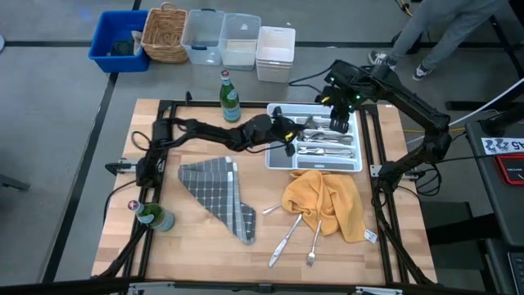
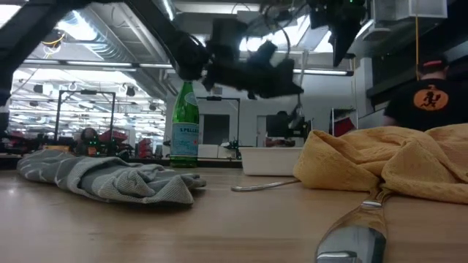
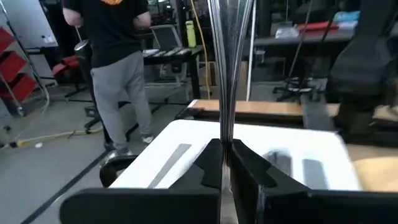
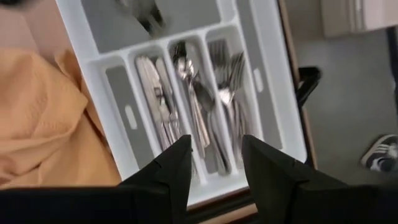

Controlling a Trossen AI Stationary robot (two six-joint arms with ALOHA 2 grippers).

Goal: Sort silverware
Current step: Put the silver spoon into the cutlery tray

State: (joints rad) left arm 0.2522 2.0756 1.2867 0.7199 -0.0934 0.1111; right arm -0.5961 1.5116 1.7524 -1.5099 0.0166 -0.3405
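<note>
Left gripper (image 1: 288,138): clamped on one silverware piece (image 3: 227,74), centre frame at tray (image 1: 273,161) edge, likely for dropping.
Right gripper (image 1: 338,123): jaws apart, upper right over tray, waiting.
Silverware (image 1: 326,147): mostly in tray; three pieces (image 1: 288,236) lower centre by yellow cloth (image 1: 336,197).

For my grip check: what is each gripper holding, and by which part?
Left gripper pinches one piece of silverware by one end. Right gripper holds nothing.

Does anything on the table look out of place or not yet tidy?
Yes. Three pieces of silverware lie loose on the wood beside the orange cloth, outside the white tray. The orange cloth and the grey checked cloth are both crumpled. The left gripper holds one more piece over the tray.
</note>
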